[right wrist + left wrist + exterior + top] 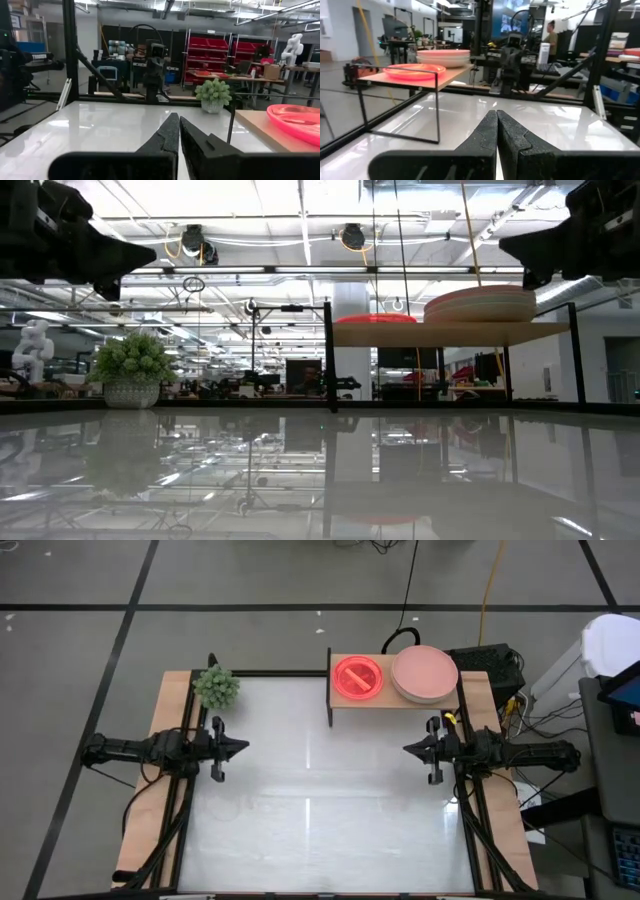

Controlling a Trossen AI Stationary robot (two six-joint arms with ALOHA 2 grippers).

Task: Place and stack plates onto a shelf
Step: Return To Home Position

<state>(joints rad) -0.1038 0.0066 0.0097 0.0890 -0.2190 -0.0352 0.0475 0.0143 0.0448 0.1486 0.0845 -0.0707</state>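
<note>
Your job now is only to park the arms, so keep both well clear of the small raised shelf with the light wood top and dark side supports at the far edge, where a careless swing could nudge the stacks. The left claw sits by the left edge, fingers pressed together on nothing. The right claw mirrors it by the right edge, likewise closed and empty. On the shelf, the translucent neon pink-orange round plates lie stacked on the left half, with the larger matte salmon and beige plates just beside them. The glossy white worktop reflects the room overhead. A small spiky green plant stands at its far left corner, and beyond lies an open workshop with red storage bins.
</note>
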